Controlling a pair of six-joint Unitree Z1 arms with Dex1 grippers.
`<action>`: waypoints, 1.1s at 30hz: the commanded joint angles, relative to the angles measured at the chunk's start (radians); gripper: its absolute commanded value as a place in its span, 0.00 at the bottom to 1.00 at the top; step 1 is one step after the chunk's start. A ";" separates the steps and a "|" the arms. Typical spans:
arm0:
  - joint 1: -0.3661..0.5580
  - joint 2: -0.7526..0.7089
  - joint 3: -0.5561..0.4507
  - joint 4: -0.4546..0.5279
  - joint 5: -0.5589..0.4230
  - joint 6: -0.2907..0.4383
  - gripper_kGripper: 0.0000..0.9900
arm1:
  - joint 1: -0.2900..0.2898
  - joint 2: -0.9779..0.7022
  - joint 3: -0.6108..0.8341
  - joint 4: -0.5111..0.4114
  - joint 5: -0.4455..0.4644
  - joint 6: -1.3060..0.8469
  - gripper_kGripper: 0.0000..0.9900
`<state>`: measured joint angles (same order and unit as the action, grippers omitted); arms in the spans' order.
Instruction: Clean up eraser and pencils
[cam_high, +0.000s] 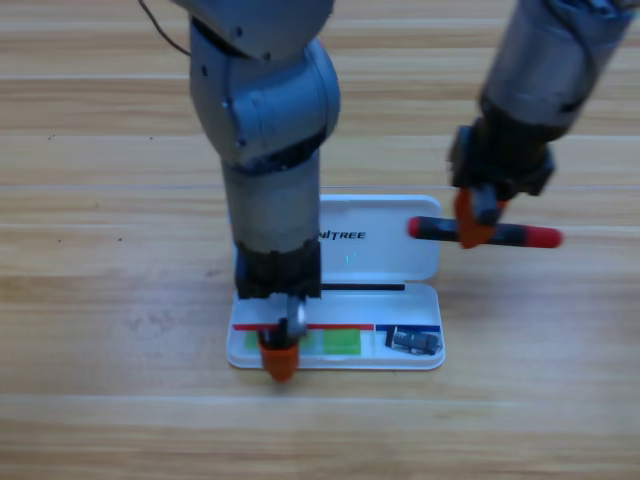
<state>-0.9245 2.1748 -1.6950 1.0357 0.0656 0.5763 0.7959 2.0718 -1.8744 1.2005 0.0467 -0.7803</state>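
Inside the white case (400, 262), the eraser (414, 341) is seen at its right end; the green pencil (342, 343) is covered by the left gripper (280, 358), jaw gap hidden. The black pencil (520, 235) is clamped by the right gripper (476, 222) beside the lid.

White case (380, 262) on a wood-grain bench (100, 300); green pencil (342, 343) and dark, blue-patched eraser (414, 341) inside; orange-jawed right tool (476, 222) holds a black, red-ended pencil (530, 236).

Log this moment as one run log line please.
left claw: down in white case, over green pencil | right claw: shut on black pencil, beside lid | eraser: in case
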 joint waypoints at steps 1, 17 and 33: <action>0.081 -0.190 0.034 0.073 0.006 0.004 1.00 | 0.105 0.175 -0.083 0.017 0.009 0.035 0.00; 0.279 -0.402 0.213 0.075 -0.030 0.068 1.00 | 0.175 0.404 -0.336 0.051 -0.004 0.061 0.00; 0.279 -0.423 0.245 0.069 -0.038 0.063 1.00 | 0.163 0.416 -0.361 0.057 -0.011 0.075 0.58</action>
<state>-0.6628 1.7577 -1.4779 1.1023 0.0381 0.6407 0.9425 2.4483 -2.2365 1.2311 0.0461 -0.7171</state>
